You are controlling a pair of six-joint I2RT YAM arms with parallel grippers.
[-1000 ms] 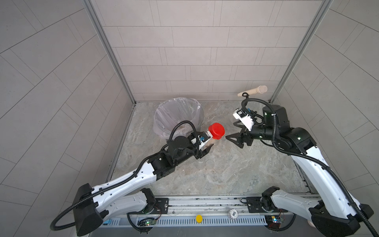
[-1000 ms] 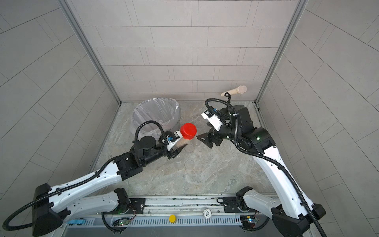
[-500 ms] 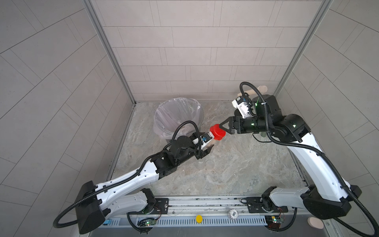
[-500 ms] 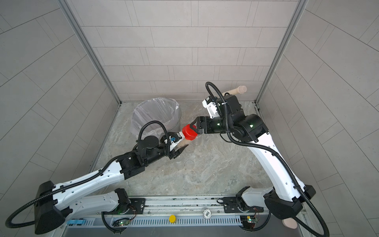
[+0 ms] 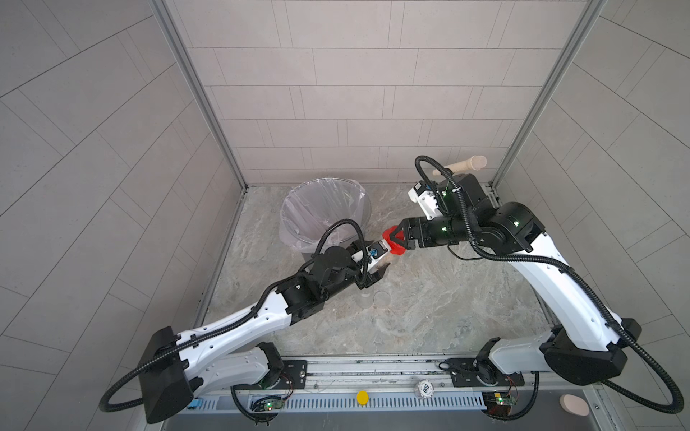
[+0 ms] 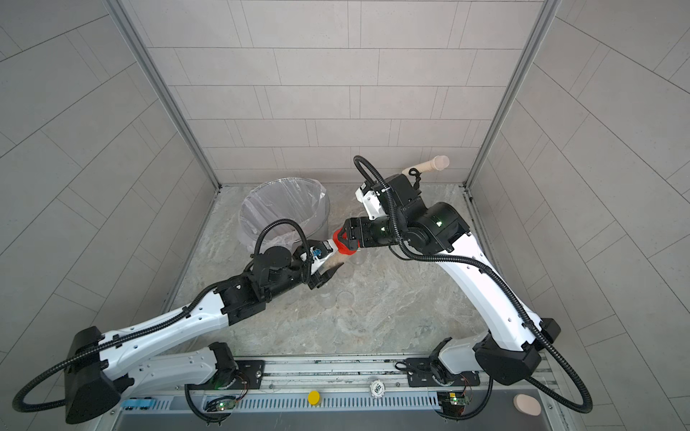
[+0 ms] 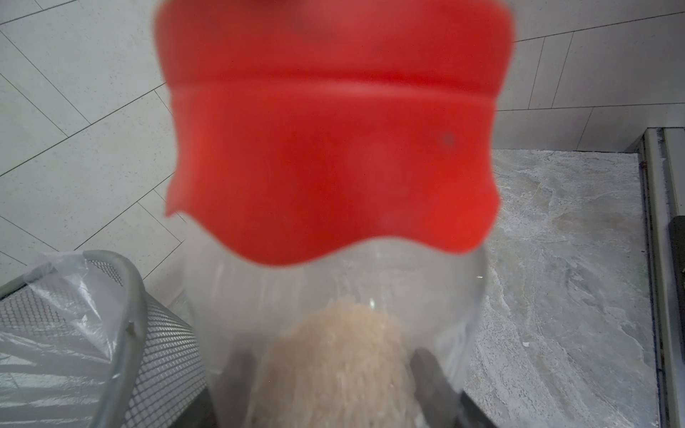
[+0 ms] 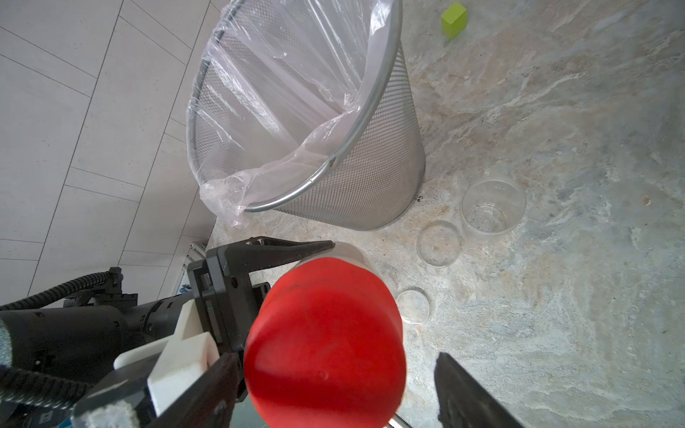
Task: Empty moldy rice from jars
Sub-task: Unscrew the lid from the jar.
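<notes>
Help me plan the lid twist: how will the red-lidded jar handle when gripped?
Probably slippery: the red-lidded jar has a smooth clear wall. Likely base-heavy, since the rice fills only the end away from its lid. Round, so it may spin in the grip.

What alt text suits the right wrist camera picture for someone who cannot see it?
A red-lidded jar fills the foreground, gripped by the left arm's fingers, with the right arm's fingers open around its lid. Behind are a plastic-lined mesh bin, an empty clear jar and two clear lids on the table.
</notes>
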